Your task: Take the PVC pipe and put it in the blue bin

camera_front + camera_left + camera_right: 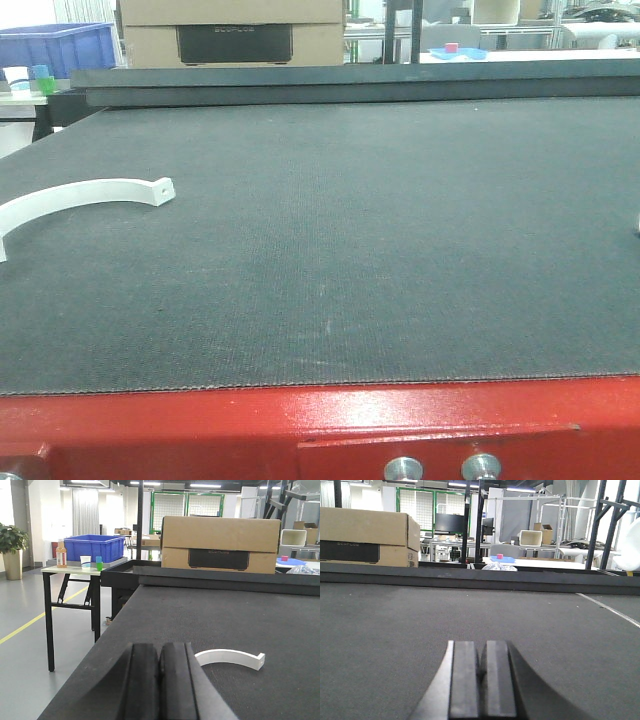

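Observation:
The PVC pipe (80, 195) is a white half-ring arc lying flat on the dark mat at the left of the front view, its squared-off end with a small hole pointing right. In the left wrist view the PVC pipe (230, 657) lies just ahead and to the right of my left gripper (159, 652), which is shut with nothing between its pads. My right gripper (482, 652) is shut and empty over bare mat. The blue bin (94, 547) stands on a side table beyond the mat's far left corner; the blue bin (58, 45) also shows at the front view's top left. Neither gripper shows in the front view.
A cardboard box (220, 545) stands behind the mat's raised far edge (350, 85). A bottle (61, 554) and small cups (86, 561) share the side table (70, 571) with the bin. The red front edge (320, 425) of the table borders the mat near me.

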Robot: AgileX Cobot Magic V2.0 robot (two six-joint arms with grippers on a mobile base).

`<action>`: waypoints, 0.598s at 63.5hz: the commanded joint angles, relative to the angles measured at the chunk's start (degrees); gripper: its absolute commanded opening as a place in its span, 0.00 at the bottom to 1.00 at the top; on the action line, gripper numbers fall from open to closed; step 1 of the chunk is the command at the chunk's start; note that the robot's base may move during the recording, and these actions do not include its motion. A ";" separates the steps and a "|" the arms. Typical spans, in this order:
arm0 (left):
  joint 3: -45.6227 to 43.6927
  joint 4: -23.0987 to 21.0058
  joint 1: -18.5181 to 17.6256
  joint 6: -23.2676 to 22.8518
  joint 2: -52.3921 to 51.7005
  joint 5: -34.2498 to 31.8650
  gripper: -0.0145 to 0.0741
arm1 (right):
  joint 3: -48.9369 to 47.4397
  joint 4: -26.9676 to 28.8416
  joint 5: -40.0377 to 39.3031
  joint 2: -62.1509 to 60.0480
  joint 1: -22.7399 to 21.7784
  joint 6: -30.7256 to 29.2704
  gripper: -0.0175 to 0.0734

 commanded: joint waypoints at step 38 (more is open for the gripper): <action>-0.19 -0.21 0.01 -0.35 -0.22 -0.88 0.04 | -0.51 4.22 -11.03 -0.11 0.13 0.04 0.01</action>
